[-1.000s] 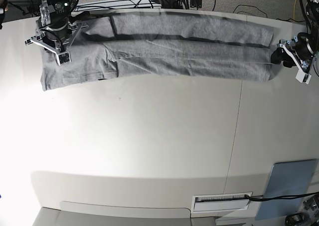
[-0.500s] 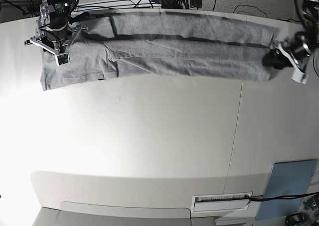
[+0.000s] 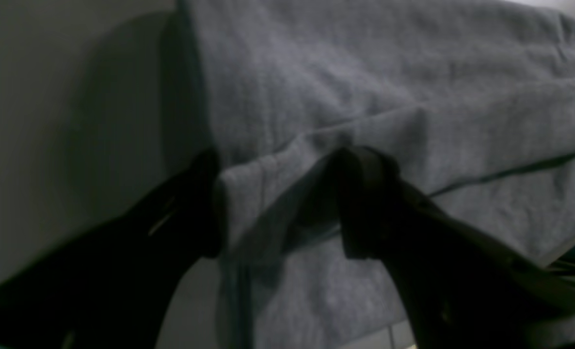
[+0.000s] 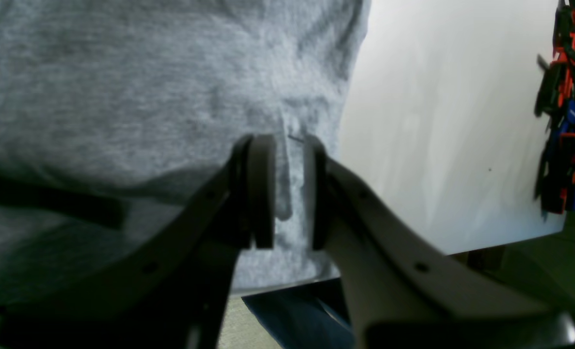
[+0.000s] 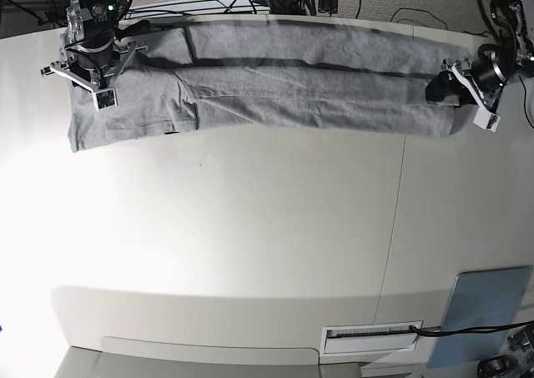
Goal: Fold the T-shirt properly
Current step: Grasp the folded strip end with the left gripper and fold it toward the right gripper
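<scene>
The grey T-shirt (image 5: 292, 86) lies stretched in a long folded band along the table's far edge. My left gripper (image 5: 440, 88) is at the shirt's right end. In the left wrist view its dark fingers (image 3: 365, 218) stand fairly wide, with a thick raised bunch of the T-shirt (image 3: 365, 72) filling the left gripper (image 3: 278, 218) from finger to finger. My right gripper (image 5: 92, 65) sits over the shirt's left end. In the right wrist view the right gripper (image 4: 290, 194) has its pads close together, with nothing between them and the T-shirt (image 4: 122, 72) below.
The white table (image 5: 250, 228) stretches toward the camera, with a seam running down its right part. A pale blue-grey panel (image 5: 484, 307) and a white slotted fitting (image 5: 371, 336) sit near the front right. Cables hang behind the far edge. Orange, black and blue parts (image 4: 564, 121) hang beyond the table.
My left gripper has moved left and slightly toward the far edge, from the shirt's right edge to over its end. The right gripper has hardly moved.
</scene>
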`<move>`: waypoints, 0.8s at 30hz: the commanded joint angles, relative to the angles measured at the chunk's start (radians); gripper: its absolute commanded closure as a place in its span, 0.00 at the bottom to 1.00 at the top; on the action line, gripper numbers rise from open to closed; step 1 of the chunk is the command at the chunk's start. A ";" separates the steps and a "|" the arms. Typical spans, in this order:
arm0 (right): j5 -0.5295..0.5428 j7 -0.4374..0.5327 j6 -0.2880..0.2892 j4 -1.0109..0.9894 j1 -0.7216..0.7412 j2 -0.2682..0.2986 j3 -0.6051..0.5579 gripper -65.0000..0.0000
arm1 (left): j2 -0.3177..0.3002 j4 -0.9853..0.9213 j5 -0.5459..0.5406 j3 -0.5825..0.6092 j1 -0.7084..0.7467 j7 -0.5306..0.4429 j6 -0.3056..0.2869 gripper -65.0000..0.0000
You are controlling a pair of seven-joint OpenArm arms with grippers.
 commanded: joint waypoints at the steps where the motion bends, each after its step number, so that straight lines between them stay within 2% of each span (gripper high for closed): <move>1: -0.013 0.018 -0.012 0.018 -0.003 0.011 0.008 0.83 | -0.003 0.007 0.011 -0.001 0.002 0.027 -0.003 0.50; 4: -0.013 0.018 -0.012 0.018 -0.003 0.011 0.008 0.83 | 0.006 0.007 0.011 -0.001 0.001 0.026 -0.002 0.62; 7: -0.013 0.020 -0.012 0.018 -0.003 0.011 0.008 0.83 | 0.002 0.007 0.011 -0.001 -0.004 0.023 0.022 0.93; 8: -0.013 0.022 -0.012 0.018 -0.003 0.011 0.008 0.83 | -0.003 0.008 0.011 -0.001 -0.007 0.017 0.037 1.00; 12: -0.013 0.071 -0.013 0.018 -0.003 0.011 0.008 0.83 | -0.057 0.009 0.011 -0.001 -0.011 -0.031 0.137 1.00; 16: -0.013 0.129 -0.013 0.018 -0.002 0.011 0.008 0.83 | -0.128 0.024 0.048 -0.001 -0.012 -0.029 0.203 1.00; 18: -0.012 0.154 -0.013 0.018 -0.003 0.011 0.008 0.83 | -0.146 0.053 0.081 -0.001 -0.012 0.005 0.233 1.00; 21: -0.012 0.171 -0.013 0.018 -0.003 0.011 0.008 0.83 | -0.139 0.149 0.138 -0.002 -0.007 0.066 0.285 1.00; 24: -0.012 0.171 -0.013 0.018 -0.003 0.011 0.008 0.83 | -0.104 0.317 0.219 -0.002 0.032 0.069 0.362 1.00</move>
